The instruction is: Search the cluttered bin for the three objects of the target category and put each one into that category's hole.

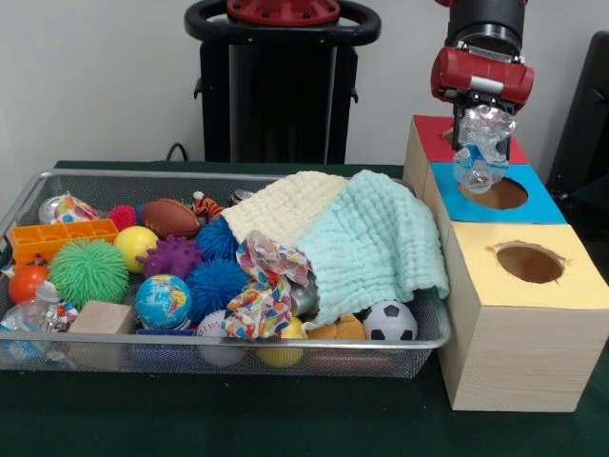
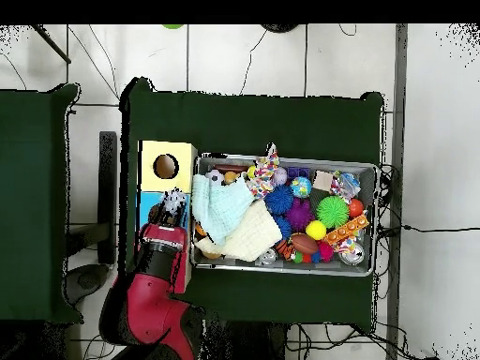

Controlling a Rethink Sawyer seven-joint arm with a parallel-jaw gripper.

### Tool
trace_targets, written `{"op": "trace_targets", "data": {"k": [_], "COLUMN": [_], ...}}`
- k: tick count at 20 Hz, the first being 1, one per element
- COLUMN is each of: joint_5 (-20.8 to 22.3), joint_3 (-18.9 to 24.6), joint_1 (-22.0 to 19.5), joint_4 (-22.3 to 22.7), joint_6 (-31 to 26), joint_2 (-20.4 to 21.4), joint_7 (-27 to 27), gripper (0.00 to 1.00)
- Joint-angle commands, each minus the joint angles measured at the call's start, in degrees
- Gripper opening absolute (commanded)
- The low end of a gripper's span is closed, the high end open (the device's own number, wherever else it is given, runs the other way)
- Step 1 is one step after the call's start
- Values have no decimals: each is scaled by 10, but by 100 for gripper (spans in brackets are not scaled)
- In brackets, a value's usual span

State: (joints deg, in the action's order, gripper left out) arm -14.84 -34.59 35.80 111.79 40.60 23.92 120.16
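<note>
My gripper [image 1: 483,122] is shut on a clear, wrinkly plastic bottle [image 1: 481,152] and holds it up in the air. The bottle hangs over the blue-topped box [image 1: 538,205]. The gripper and bottle hide most of the red top's hole. In the overhead view the gripper [image 2: 172,208] is left of the wire mesh bin [image 2: 281,157], over the boxes. A second clear plastic bottle [image 1: 36,310] lies in the bin's [image 1: 143,174] front left corner. A third does not show.
A cream cloth [image 1: 285,205] and a mint cloth [image 1: 376,243] cover the bin's right part. A wad of dotted paper [image 1: 262,286], spiky balls, a globe ball [image 1: 163,301], a football [image 1: 169,217] and a wooden block [image 1: 100,319] fill the rest. The yellow-topped box [image 1: 528,262] stands nearest.
</note>
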Motion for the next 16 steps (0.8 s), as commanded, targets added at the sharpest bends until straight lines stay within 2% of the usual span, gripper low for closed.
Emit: {"op": "trace_targets", "data": {"k": [1,10,16], "joint_5": [-43,-92,-101], "joint_3": [55,67,71], "joint_1": [1,33,40], "joint_4": [-6,2,1], "joint_6": [64,42,32], "joint_2": [-41,-42,-41], "joint_7": [97,97,92], "gripper": [0,0,0]}}
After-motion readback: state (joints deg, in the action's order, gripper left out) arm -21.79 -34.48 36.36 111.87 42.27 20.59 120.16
